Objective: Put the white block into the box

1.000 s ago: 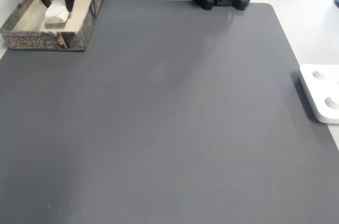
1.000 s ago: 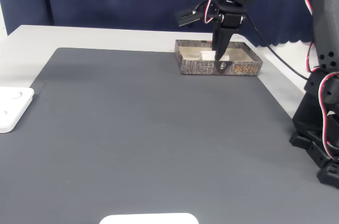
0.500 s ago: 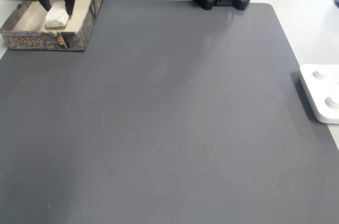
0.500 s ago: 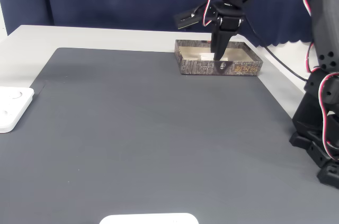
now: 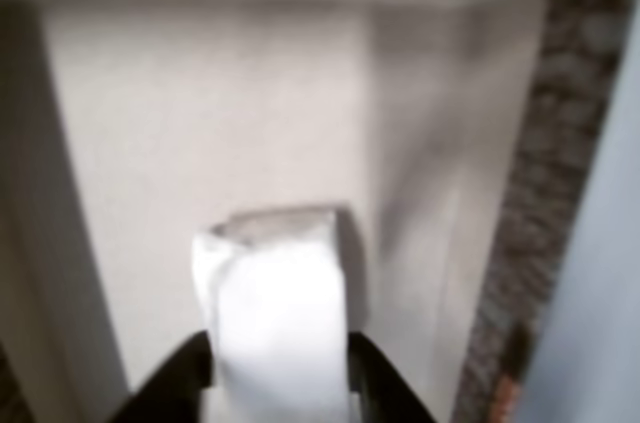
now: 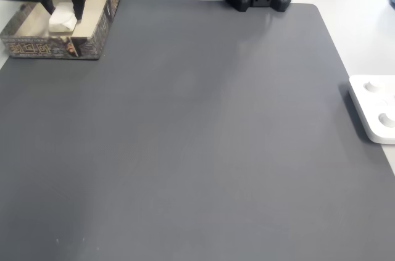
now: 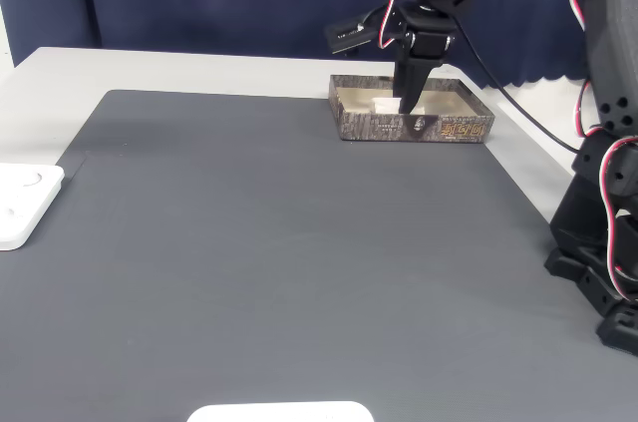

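Gripper fingers are clamping the white block from both sides while hanging over the cream floor of the box, so I judge delivery nearly complete, with only the release remaining.

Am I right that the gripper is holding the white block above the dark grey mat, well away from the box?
Not quite. The gripper does hold the white block, but over the inside of the box, not the dark grey mat. A fixed view shows this, and the other view shows the block against the box's cream floor.
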You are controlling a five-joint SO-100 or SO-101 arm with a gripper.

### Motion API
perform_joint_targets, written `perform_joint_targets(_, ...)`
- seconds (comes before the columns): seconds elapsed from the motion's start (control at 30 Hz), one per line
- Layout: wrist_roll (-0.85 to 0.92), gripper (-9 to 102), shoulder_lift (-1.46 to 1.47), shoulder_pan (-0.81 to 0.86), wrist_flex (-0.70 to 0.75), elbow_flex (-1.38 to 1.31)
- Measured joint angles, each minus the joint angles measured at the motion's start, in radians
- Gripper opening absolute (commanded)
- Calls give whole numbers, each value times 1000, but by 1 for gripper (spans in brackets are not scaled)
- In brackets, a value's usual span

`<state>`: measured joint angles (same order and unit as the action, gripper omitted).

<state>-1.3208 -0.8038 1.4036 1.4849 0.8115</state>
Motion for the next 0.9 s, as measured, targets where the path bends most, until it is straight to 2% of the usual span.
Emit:
perform_joint_targets(0.17, 0, 34, 0, 0, -15, 0)
perform_joint_targets(0.4, -54, 38, 0, 0, -21, 0)
perform_joint_targets(0.57, -72, 38, -3, -2, -23, 0)
perform_joint_targets(0.9, -71, 31, -135, -20, 25, 0)
